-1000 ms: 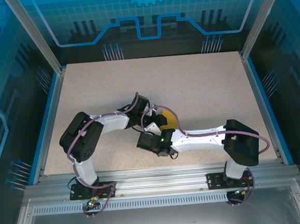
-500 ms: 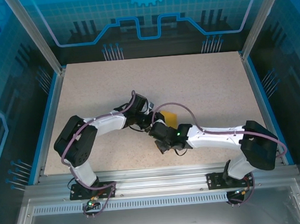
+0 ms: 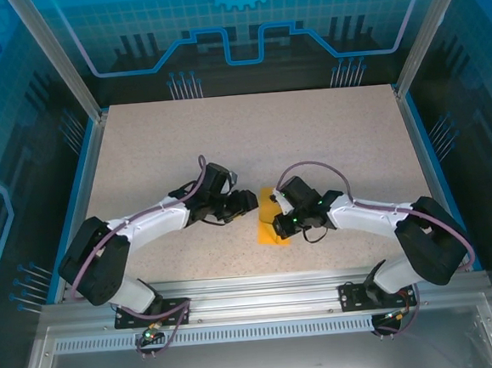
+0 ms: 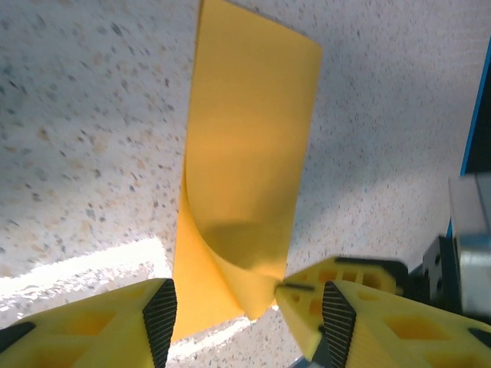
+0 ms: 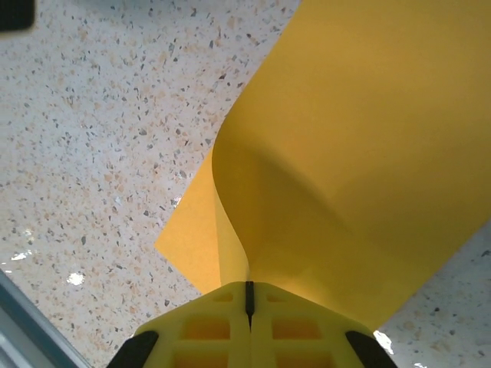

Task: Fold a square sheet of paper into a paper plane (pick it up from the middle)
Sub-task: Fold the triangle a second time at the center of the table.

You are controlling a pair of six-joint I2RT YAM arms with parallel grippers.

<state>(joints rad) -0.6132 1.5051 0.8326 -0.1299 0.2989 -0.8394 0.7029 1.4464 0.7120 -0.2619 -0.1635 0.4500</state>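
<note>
While the square sheet of paper (image 5: 360, 153) lies at the table's (image 3: 328, 143) front middle, one edge curled over | right gripper (image 5: 247, 299) pinches that raised edge, likely to carry the fold across | left gripper (image 4: 249, 326) spread, held above the table just left of the sheet, probably ready to steady it

The counter (image 3: 327, 135) lies bare across the upper half of the frame and along both side margins, open to travel up to the blue side rails (image 3: 76, 206) and the slanted corner posts (image 3: 55, 58). In the lower middle the left arm (image 3: 147, 222) and right arm (image 3: 368, 217) close in from either side. The left claw (image 3: 247, 202), fingers parted, and the right claw (image 3: 276, 205), clamped on the raised, curled square sheet of paper (image 3: 271, 233), sit just beside each other, leaving a narrow gap.
</note>
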